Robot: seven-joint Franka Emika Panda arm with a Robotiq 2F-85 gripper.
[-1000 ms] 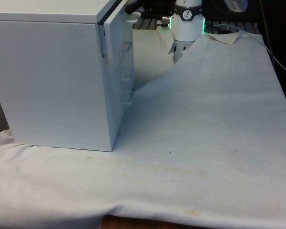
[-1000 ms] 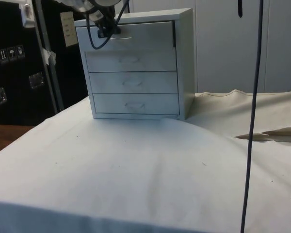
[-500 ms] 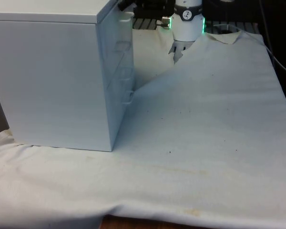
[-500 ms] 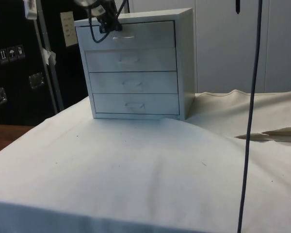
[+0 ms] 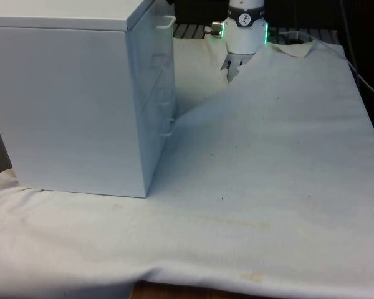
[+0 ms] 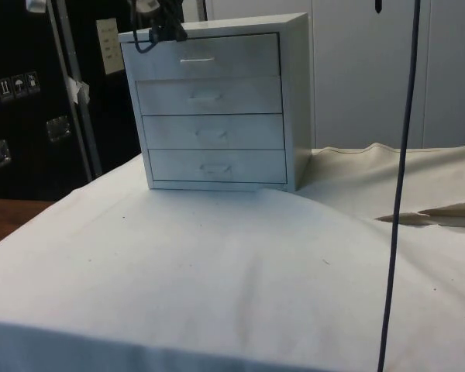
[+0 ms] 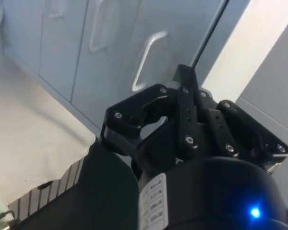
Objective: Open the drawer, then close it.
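Side view: top drawer [image 6: 208,58] shut, jaws just above-left.

The chest of drawers [image 5: 68,99] turns its side to the front camera, its drawer fronts seen at a steep slant; its left flank is cut off by the frame.

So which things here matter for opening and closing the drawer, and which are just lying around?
Part of the job:
- top drawer, now flush with the chest of drawers
- its handle
- gripper, off the handle

Just there:
- three lower drawers
- white cloth
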